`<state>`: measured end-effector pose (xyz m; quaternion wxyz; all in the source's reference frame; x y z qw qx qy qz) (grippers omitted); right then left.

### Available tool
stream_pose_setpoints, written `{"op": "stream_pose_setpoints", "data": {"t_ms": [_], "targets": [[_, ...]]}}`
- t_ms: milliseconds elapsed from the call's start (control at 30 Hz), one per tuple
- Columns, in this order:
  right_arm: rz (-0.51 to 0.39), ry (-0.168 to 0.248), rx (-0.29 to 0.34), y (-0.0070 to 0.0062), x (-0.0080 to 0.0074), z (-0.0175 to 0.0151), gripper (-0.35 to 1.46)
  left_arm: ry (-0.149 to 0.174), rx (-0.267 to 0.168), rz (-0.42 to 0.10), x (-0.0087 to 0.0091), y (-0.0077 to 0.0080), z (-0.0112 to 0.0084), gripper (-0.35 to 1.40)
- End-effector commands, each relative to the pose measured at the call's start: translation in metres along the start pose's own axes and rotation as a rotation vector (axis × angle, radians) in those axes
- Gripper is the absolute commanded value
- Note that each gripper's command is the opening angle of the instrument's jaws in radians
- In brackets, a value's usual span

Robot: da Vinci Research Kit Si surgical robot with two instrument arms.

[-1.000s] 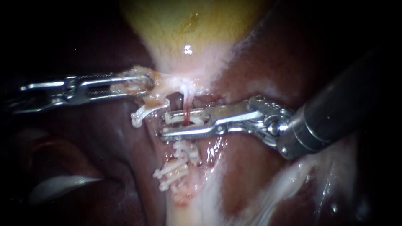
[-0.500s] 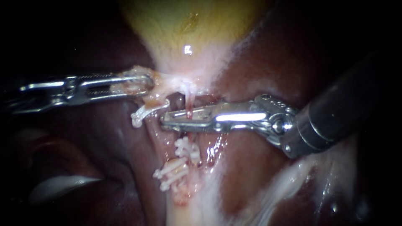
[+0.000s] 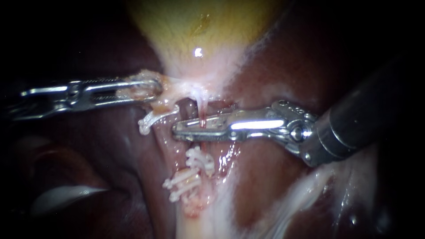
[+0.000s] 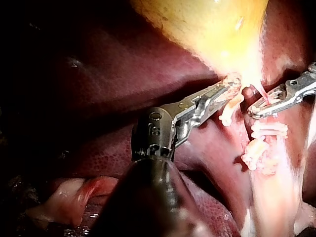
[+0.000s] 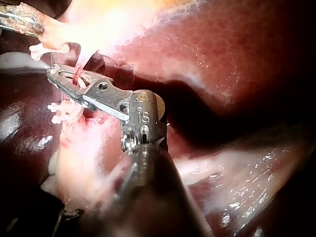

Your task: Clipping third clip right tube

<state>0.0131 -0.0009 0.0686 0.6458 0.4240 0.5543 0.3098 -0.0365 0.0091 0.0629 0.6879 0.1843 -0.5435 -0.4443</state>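
A: Checking the right instrument (image 3: 179,130): how does its pincer stand?
B: Pressed together on the right tube (image 3: 202,102). The tube runs down thin and pink from the gallbladder (image 3: 199,26) and crosses the pincer near its tip.
A: And the left instrument (image 3: 151,90)?
B: Its pincer is clamped on a pale tissue flap (image 3: 141,86) at the gallbladder's lower edge.
A: Any room around the right tip?
B: Little. A clip (image 3: 152,118) lies just beside the tip, toward the left instrument. Two clusters of clips (image 3: 199,159) lie below the pincer's lower edge, the nearer one almost touching it. Above the pincer there is a small dark gap up to the gallbladder's edge. On the shaft side there is only open liver (image 3: 274,186).
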Motion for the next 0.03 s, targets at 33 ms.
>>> {"op": "stream_pose_setpoints", "data": {"t_ms": [33], "targets": [[0.000, 0.000, -0.001, 0.0001, 0.0000, 0.0000, -0.35, 0.000, 0.000, 0.000, 0.0000, 0.0000, 0.0000, -0.35]]}}
